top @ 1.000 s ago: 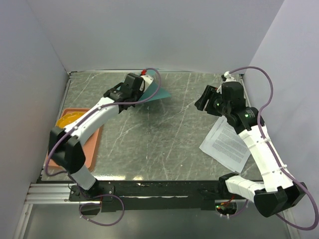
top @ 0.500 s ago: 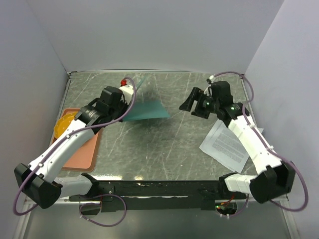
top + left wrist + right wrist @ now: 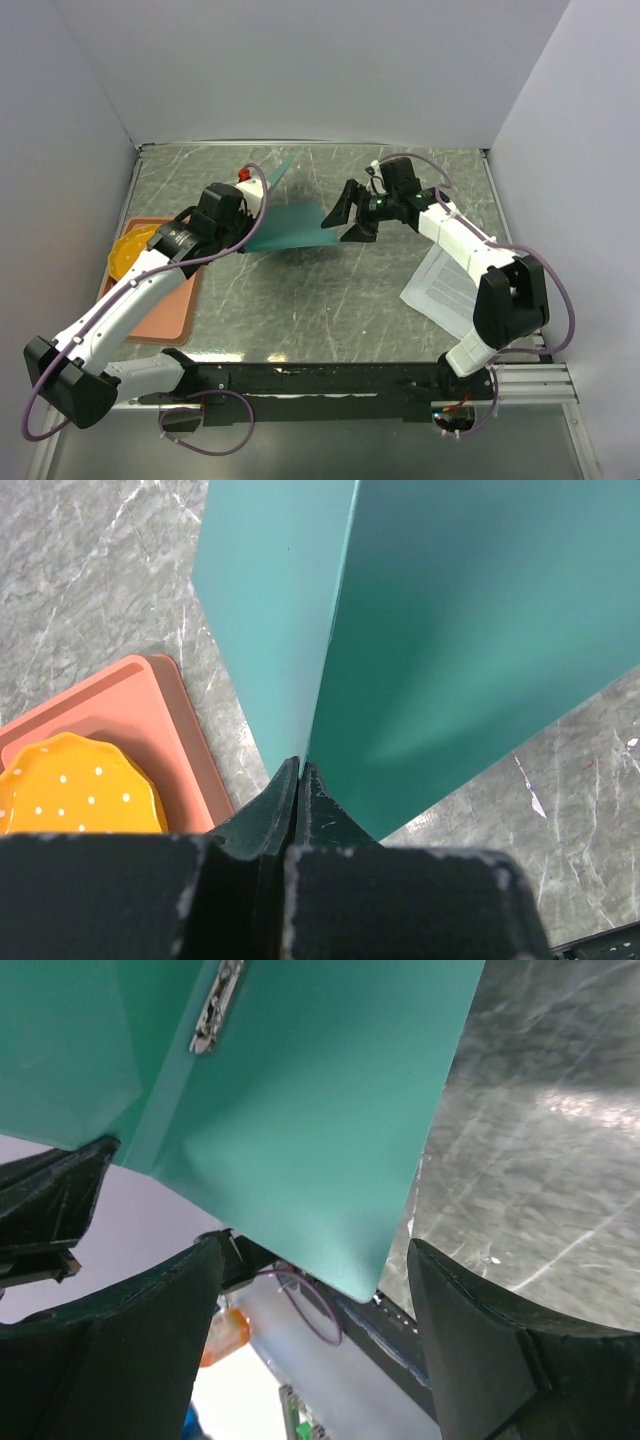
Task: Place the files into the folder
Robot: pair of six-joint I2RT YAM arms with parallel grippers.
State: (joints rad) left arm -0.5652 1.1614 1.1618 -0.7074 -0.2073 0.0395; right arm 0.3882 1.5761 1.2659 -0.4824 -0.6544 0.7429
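The teal-green folder (image 3: pixel 290 222) is held off the table in the middle back, partly open, with one cover standing up. My left gripper (image 3: pixel 243 232) is shut on its left edge; in the left wrist view the jaws pinch the cover's edge (image 3: pixel 300 770) and the folder (image 3: pixel 450 640) fills the middle and upper right. My right gripper (image 3: pixel 345 218) is open at the folder's right corner, which lies between its fingers (image 3: pixel 120 1350). The folder (image 3: pixel 300 1110) shows its metal clip (image 3: pixel 218 1005) there. The files (image 3: pixel 455 290), white printed sheets, lie on the table at the right.
A salmon-orange tray (image 3: pixel 165 295) with a yellow object (image 3: pixel 132 250) sits at the left edge; it also shows in the left wrist view (image 3: pixel 150 740). The table (image 3: pixel 320 300) is grey marbled, walled on three sides.
My right gripper has swung left from near the files to the folder's right corner. My left arm has pulled the folder down and toward the table's middle, opening it out.
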